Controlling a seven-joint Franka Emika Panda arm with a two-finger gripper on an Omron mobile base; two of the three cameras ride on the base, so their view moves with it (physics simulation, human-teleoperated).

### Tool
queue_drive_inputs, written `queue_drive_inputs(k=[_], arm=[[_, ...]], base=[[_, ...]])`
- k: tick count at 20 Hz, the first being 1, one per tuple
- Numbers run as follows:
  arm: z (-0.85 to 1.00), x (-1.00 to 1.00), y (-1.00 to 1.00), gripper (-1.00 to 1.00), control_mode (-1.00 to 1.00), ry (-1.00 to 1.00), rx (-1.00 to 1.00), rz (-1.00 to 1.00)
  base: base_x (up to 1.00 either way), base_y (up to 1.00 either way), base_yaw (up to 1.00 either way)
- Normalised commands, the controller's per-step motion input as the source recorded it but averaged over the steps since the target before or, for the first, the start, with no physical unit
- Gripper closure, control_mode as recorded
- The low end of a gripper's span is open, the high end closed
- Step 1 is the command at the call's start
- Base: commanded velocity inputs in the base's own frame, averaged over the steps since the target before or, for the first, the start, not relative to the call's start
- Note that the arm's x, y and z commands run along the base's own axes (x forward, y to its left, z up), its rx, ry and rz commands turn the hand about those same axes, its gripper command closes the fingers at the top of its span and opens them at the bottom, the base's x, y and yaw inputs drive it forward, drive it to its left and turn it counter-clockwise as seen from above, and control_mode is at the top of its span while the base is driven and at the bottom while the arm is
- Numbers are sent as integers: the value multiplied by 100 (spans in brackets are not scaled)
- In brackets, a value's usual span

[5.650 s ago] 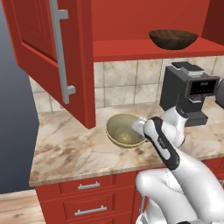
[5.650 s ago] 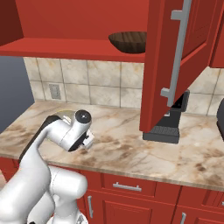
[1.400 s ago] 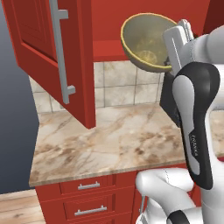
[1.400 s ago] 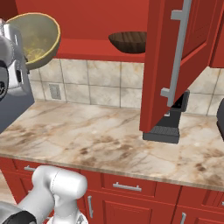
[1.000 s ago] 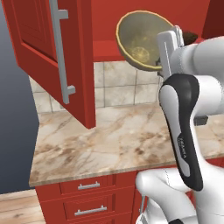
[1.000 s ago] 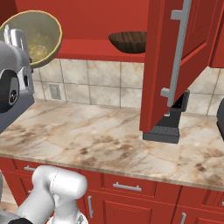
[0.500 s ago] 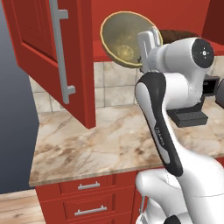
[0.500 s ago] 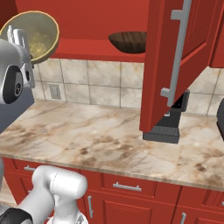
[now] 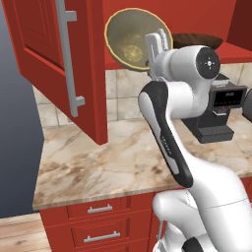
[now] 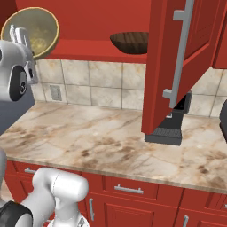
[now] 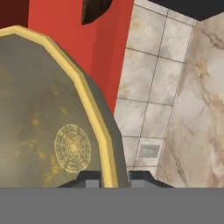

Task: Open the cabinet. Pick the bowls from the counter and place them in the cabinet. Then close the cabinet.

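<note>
So the tool [image 9: 156, 43] is clamped on the rim of the olive-tan bowl [image 9: 132, 40], one finger on each side of the yellowish edge. You can see that best in the hand view, where the two dark tips [image 11: 89, 178] straddle the rim right at the bottom. The bowl is tipped up on its side, its open face turned toward the left base camera, and it's held high up in front of the open cabinet [image 9: 206, 19], about level with the bottom shelf [image 10: 88, 46]. Can't tell whether it's touching the shelf edge or just hanging in front of it.

The other one, the dark brown wood-grained bowl [image 10: 129, 42], sits upright on that same shelf, off to the right of the held bowl and well apart from it. In the hand view it's the dark shape [image 11: 95, 8] poking in at the top.

Both cabinet doors are swung wide open: the left door [image 9: 49, 59] with its long silver bar handle [image 9: 69, 59], and the right door [image 10: 177, 62] with its handle [image 10: 179, 53].

Below is the beige marbled surface [image 10: 97, 142] with tiled backsplash [image 10: 97, 84] behind it and a wall outlet [image 10: 55, 93] set in the tile. A black coffee machine [image 9: 219, 110] stands on the right side of the surface, partly behind the right door. Red drawers [image 9: 98, 224] with short handles run underneath.
</note>
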Motion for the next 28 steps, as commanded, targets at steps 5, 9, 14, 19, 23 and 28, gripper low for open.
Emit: queue_drive_inputs(k=[5,9,14,19,23,28], arm=[[0,32,0,100,-100,-1,0,0],[0,35,0,100,-100,0,0,0],[1,40,0,100,-100,2,0,0],[0,31,7,100,-100,9,0,0],[0,28,7,100,-100,2,0,0],[0,33,15,100,-100,0,0,0]], base=[[0,0,0],[0,0,0],[0,0,0],[0,0,0],[0,0,0],[0,0,0]])
